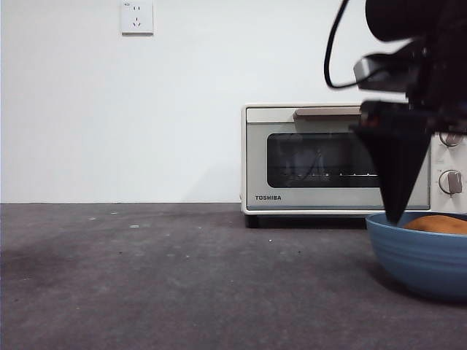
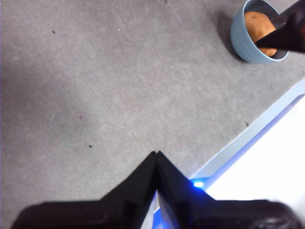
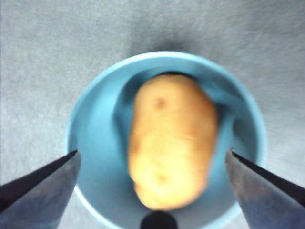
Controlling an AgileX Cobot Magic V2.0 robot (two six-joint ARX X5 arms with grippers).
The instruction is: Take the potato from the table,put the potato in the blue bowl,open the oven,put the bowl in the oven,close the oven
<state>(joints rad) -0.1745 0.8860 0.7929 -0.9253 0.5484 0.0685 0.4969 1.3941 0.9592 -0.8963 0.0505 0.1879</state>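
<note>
Right wrist: potato (image 3: 171, 143) fills blue bowl (image 3: 95, 138).

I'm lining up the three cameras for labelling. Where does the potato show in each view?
Front view: the potato peeks over the rim at the far right.
Left wrist view: small, in the upper right corner.
Right wrist view: large, centred between the open jaws.
Shared landmark: the blue bowl that holds it, with the right gripper above.
</note>
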